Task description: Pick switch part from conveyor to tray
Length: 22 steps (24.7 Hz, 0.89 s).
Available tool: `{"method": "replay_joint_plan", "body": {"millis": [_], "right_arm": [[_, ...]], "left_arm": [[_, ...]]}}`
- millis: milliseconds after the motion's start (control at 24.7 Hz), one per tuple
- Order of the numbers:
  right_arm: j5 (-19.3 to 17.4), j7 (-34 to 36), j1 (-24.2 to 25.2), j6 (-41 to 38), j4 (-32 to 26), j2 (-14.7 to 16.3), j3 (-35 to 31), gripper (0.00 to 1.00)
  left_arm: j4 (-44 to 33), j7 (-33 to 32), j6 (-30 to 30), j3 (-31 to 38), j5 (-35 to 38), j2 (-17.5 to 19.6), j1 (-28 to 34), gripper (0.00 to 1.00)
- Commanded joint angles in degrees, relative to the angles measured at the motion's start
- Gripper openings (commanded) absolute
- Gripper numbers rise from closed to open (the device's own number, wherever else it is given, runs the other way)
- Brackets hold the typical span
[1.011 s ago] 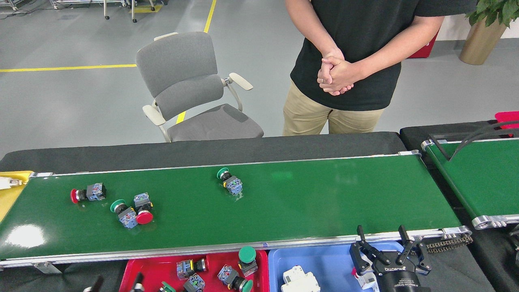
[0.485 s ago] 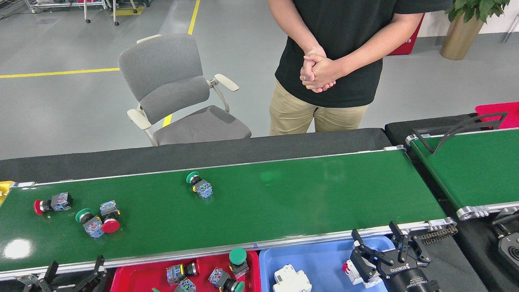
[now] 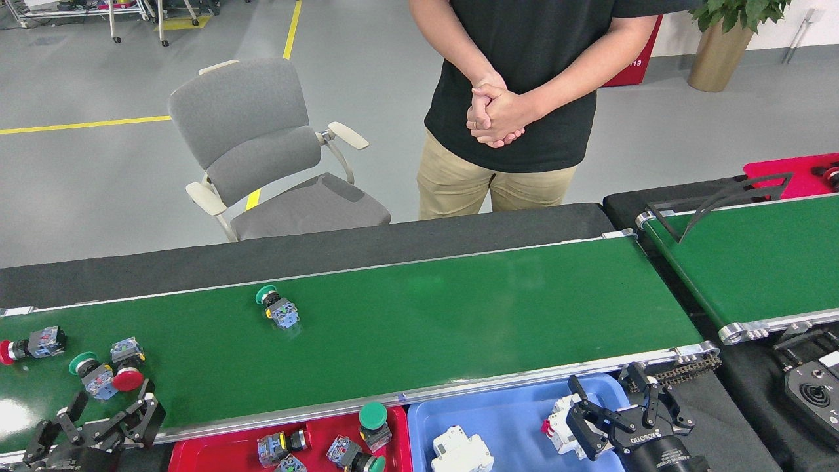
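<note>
The conveyor [image 3: 459,328] runs across the view as a long glossy green belt. One green-capped switch part [image 3: 277,307] lies on its far side. At the left end lie a red-capped one [image 3: 29,345], a green-capped one [image 3: 92,375] and a second red-capped switch part [image 3: 126,367] touching it. My left gripper [image 3: 108,419] stands open at the near rail, just in front of that pair. A red tray [image 3: 196,459] below the rail holds several switch parts. My right gripper [image 3: 613,400] is open over the blue tray [image 3: 505,419], with nothing between its fingers.
A white breaker [image 3: 459,452] and a white part [image 3: 557,426] lie in the blue tray. A person [image 3: 524,98] stands behind the belt beside a grey chair [image 3: 262,151]. A shorter green belt [image 3: 754,262] sits at the right, with a black controller [image 3: 813,387] below it.
The switch parts have travelled left along the belt and the whole view has shifted. My left gripper has come up into view at the bottom left. The right gripper stays open over the blue tray.
</note>
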State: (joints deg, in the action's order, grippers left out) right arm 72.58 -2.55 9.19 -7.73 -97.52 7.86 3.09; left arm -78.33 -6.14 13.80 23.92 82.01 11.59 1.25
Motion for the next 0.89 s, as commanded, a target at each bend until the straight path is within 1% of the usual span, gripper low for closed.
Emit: {"method": "replay_joint_plan", "body": {"millis": [0,243,323,445,485,566,647,728,809,849], "right_arm": [[-0.16,0.53,-0.40,-0.18,-0.56,0.49,-0.19,1.00],[-0.16,0.53,-0.58,-1.15,-0.21,0.32,-0.10,1.00],[-0.16,0.44,-0.49,-1.23,-0.12,0.49,-0.01,1.00],[-0.16,0.44,-0.58,-1.94,-0.12,0.58,0.16,1.00],[-0.16,0.44,-0.66,-2.47,-0.21,0.58,0.16,1.00],[-0.07,0.44,-0.84,-2.82,-0.12,0.41,0.16,1.00],[-0.16,0.44,-0.84,-2.82,-0.21,0.14,0.07,1.00],[-0.08,0.44,-0.84,-2.82,-0.21,0.23,0.07,1.00],[-0.07,0.44,-0.58,-2.82,-0.21,0.32,0.07,1.00],[-0.07,0.44,-0.49,-2.82,-0.30,0.14,0.07,1.00]], "left_arm": [[2.65,0.16,-0.70,0.42,-0.27,2.03,-2.13,1.00],[11.97,0.16,-1.93,0.69,-0.18,5.81,-8.11,1.00],[15.84,0.16,-3.78,0.25,-0.27,7.57,-9.95,1.00],[19.01,0.16,-6.50,-0.02,-0.27,8.01,-11.45,0.98],[19.44,0.25,-7.82,-0.10,-0.27,8.01,-11.62,0.94],[19.53,0.60,-9.93,-0.28,-0.36,7.83,-11.62,0.77],[19.53,0.69,-10.20,-0.37,-1.32,7.30,-11.62,0.47],[19.36,0.69,-10.28,-0.89,-3.60,6.52,-11.45,0.36],[18.48,0.87,-10.20,-1.95,-4.57,5.46,-11.19,0.30],[16.99,0.87,-9.67,-2.21,-4.57,4.85,-10.92,0.28]]}}
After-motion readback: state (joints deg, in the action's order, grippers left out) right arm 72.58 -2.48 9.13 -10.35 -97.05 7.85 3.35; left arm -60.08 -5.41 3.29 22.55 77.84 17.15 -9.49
